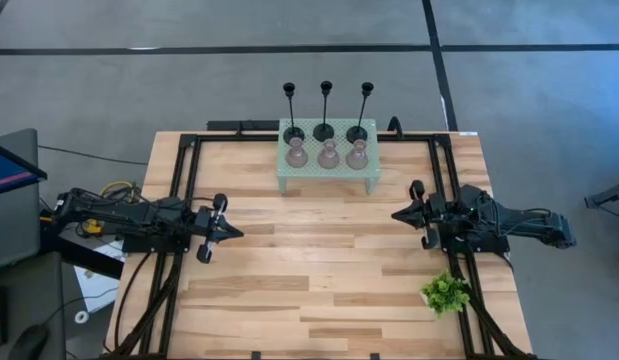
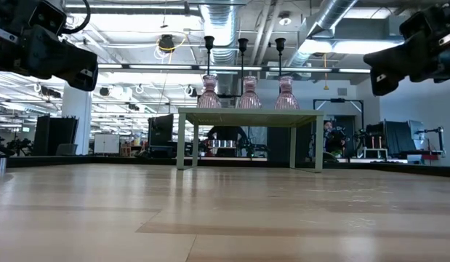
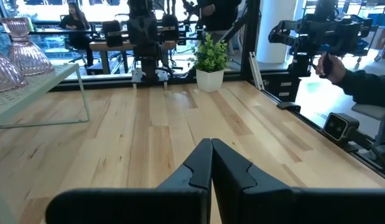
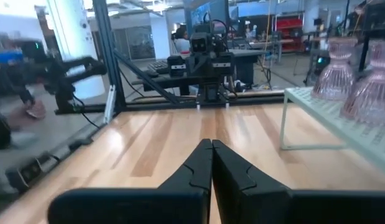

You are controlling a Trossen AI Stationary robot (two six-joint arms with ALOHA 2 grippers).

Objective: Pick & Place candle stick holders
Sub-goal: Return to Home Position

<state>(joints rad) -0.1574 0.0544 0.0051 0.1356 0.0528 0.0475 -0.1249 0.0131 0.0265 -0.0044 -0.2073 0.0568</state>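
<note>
Shelf (image 1: 327, 180) blocks the far centre of the worktop (image 1: 319, 270). Its top is full: three pink glass holders (image 1: 328, 155) in the front row, three black stem holders (image 1: 326, 110) behind. The space under the shelf, between its legs, is open. In front of it the boards lie bare. The left tool (image 1: 236, 233) and right tool (image 1: 397, 214) sit at the sides, fingers pressed together, well apart, with a wide lane between. Plant (image 1: 446, 293) stands on the right side, away from the shelf, near the right arm.
</note>
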